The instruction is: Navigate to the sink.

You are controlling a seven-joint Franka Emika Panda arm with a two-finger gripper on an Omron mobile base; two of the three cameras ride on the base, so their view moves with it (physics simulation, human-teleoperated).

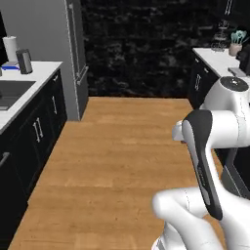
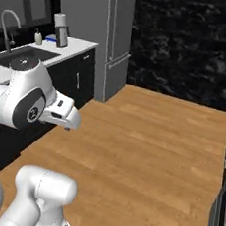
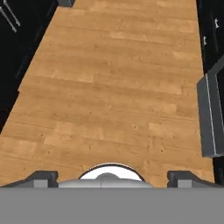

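Facing down the wooden floor (image 3: 113, 87), jaws spread and holding nothing. Lying off to the left, well apart: the sink (image 2: 23, 56), recessed in the white counter (image 2: 75, 46), long axis running along the aisle.

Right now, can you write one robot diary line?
phase: driving to sink | sink: ahead-left, in white counter | gripper: open, empty, over wood floor

The sink (image 2: 23, 54) sits sunk in the counter (image 2: 77, 45) ahead on my left; its faucet (image 2: 7, 25) rises at the back edge; beyond it on the counter stands a paper towel roll (image 2: 59, 20); the fridge (image 2: 110, 35) follows; wood floor (image 1: 117, 161) spreads between this run and the right-hand cabinets (image 1: 200, 80); my pincer (image 3: 112, 177) points down over the floor.
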